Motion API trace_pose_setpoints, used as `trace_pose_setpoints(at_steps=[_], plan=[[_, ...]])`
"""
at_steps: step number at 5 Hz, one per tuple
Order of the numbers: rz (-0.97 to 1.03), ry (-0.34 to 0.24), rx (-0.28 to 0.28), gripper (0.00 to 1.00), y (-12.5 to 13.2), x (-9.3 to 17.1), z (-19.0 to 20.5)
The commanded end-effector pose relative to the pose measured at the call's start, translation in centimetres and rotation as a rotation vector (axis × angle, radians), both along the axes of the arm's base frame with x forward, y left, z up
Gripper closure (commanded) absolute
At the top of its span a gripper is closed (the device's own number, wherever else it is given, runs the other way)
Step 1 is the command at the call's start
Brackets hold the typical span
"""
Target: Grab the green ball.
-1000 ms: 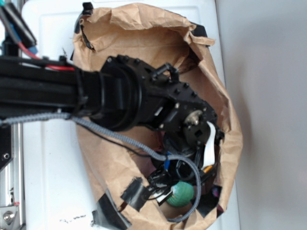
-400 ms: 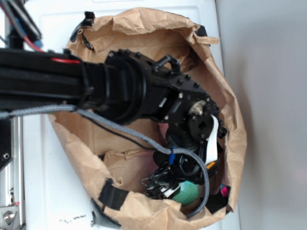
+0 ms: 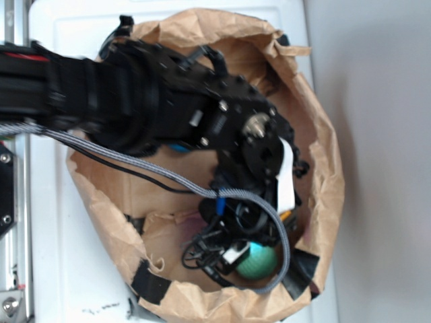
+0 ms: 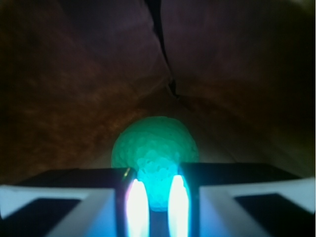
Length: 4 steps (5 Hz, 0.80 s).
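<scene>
The green ball [image 3: 260,262], round and dimpled, sits low inside the brown paper bag [image 3: 326,175] in the exterior view. My gripper [image 3: 248,257] reaches down into the bag from the black arm [image 3: 168,114] and is open at the ball. In the wrist view the green ball [image 4: 155,143] fills the centre. Its near part shows between my two bright fingertips [image 4: 137,202], with my gripper [image 4: 157,180] not closed round it. The bag's dark creased wall lies behind it.
The bag stands on a white surface [image 3: 60,40] with grey ground to the right [image 3: 384,161]. Black tape patches [image 3: 149,279] mark the bag's lower rim. A grey braided cable [image 3: 135,161] loops from the arm into the bag. A small orange bit [image 3: 288,216] shows inside.
The arm has swung upward in the picture and looms larger. The bag's mouth has been pushed wider and shifted. The green ball has stayed at the fingertips and moved slightly up.
</scene>
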<state>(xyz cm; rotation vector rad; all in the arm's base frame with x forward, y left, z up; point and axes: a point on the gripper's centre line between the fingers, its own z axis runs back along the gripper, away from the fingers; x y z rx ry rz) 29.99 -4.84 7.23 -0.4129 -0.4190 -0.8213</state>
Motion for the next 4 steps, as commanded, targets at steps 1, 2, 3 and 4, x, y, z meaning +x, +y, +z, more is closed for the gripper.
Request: trace_pose_setpoints(at_steps=[1, 2, 3, 4], plan=[[0.116, -0.099, 0.057, 1.00, 2.7, -1.1, 4.2], [0.264, -0.011, 0.204, 1.00, 3.9, -1.7, 5.5], [0.470, 0.168, 0.458, 1.00, 5.4, -3.1, 8.3], [0.571, 0.177, 0.559, 1.00, 6.0, -3.9, 10.4]])
